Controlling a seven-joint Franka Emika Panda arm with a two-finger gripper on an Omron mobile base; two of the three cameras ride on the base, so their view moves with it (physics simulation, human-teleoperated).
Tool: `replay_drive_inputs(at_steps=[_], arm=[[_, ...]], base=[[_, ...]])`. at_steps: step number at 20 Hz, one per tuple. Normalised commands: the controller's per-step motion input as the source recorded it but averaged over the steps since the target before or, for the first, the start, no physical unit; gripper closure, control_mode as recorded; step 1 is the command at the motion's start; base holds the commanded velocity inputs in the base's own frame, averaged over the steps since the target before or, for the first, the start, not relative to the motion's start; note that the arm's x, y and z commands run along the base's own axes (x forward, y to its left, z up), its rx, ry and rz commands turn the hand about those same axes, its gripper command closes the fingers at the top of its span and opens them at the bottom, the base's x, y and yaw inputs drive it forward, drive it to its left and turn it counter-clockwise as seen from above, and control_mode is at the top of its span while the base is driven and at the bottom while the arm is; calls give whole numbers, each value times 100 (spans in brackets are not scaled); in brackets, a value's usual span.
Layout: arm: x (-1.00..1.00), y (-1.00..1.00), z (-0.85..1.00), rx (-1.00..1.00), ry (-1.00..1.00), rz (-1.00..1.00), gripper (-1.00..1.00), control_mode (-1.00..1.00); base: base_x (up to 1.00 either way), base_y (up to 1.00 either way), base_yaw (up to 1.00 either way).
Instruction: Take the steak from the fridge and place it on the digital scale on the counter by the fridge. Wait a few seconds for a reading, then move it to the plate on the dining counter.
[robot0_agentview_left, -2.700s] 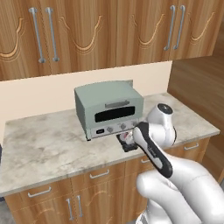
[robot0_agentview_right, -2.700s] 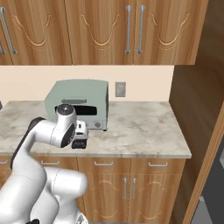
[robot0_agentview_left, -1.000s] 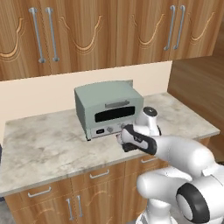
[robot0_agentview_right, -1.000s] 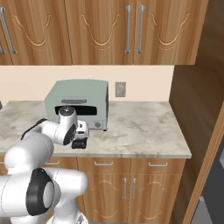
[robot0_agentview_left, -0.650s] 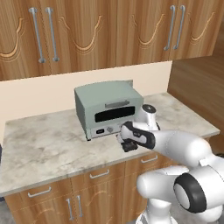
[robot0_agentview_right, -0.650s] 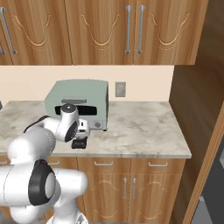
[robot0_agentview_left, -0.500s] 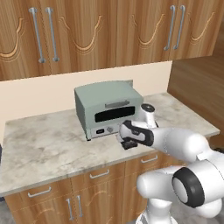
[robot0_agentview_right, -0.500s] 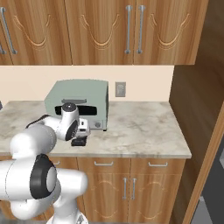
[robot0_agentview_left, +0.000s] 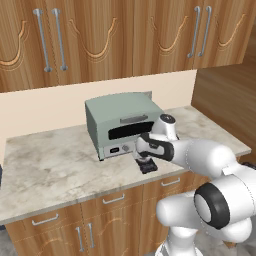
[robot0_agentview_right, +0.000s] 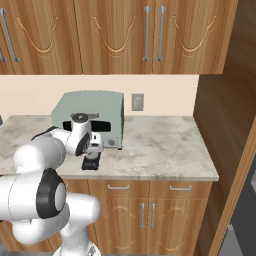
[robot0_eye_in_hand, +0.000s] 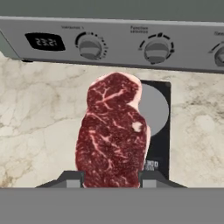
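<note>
A pale green toaster oven (robot0_agentview_left: 122, 124) stands at the back of the surface, against the cream wall. Its front panel carries round knobs (robot0_eye_in_hand: 90, 46) and a small dark display (robot0_eye_in_hand: 45, 41). A wall outlet (robot0_agentview_right: 137, 101) sits just beside it. Wooden upper cabinets (robot0_agentview_right: 120, 35) with silver handles hang above.

The steak (robot0_eye_in_hand: 113, 133) hides half the digital scale (robot0_eye_in_hand: 158, 127).
</note>
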Motion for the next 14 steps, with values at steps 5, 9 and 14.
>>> replay_drive_inputs(at_steps=[5,9,14], arm=[[-23,-3,6,1,0,0,100,-100],[-37,-20,1,5,-5,0,100,-100],[13,-1,0,0,-8,-2,100,-100]], base=[[0,0,0],[0,0,0],[0,0,0]])
